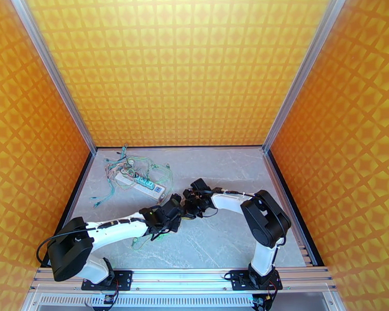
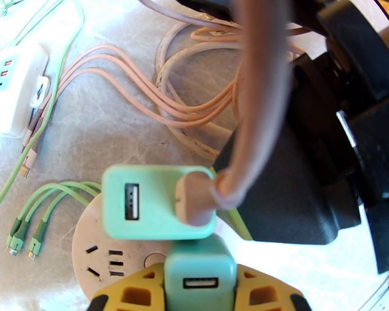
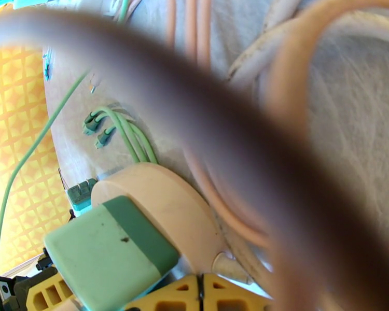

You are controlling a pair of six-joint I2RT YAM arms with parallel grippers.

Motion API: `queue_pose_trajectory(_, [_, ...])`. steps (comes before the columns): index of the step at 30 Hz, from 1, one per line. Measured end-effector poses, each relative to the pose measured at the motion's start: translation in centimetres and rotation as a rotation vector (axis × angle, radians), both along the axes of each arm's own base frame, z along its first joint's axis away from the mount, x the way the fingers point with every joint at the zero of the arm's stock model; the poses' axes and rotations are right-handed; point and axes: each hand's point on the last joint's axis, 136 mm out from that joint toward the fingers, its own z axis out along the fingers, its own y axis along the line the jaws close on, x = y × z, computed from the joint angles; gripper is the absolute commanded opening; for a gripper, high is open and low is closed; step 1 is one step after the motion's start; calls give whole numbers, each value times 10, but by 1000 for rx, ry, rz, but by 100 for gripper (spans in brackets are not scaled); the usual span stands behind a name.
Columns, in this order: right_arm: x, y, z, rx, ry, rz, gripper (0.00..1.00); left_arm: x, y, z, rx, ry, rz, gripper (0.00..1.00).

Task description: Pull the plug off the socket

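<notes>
Pinching a mint-green plug (image 2: 199, 270) from both sides, the left tool (image 2: 197, 294) sits right at the edge of a round white socket (image 2: 98, 239) on the tabletop (image 1: 220, 239); whether the plug's pins are seated or free cannot be told. Just beyond it a second mint-green charger (image 2: 153, 203) rests over the same socket, with a pinkish cable (image 2: 256, 99) running out of it. The right tool (image 3: 199, 292) is close beside them, pressed together, and whether it traps anything is unclear. A white power strip (image 2: 8, 94) lies apart to the left
</notes>
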Motion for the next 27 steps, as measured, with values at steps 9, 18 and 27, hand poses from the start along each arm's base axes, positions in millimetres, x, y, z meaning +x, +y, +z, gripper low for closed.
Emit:
queue_pose_trajectory(9, [1, 0, 1, -17, 18, 2, 7, -3, -8, -1, 123, -24, -64, 5])
queue_pose_trajectory(18, [1, 0, 0, -26, 20, 2, 7, -5, -12, -2, 223, -59, -79, 5])
queue_pose_trajectory(27, [1, -1, -1, -33, 15, 1, 5, -3, -8, -2, 183, -35, -37, 4])
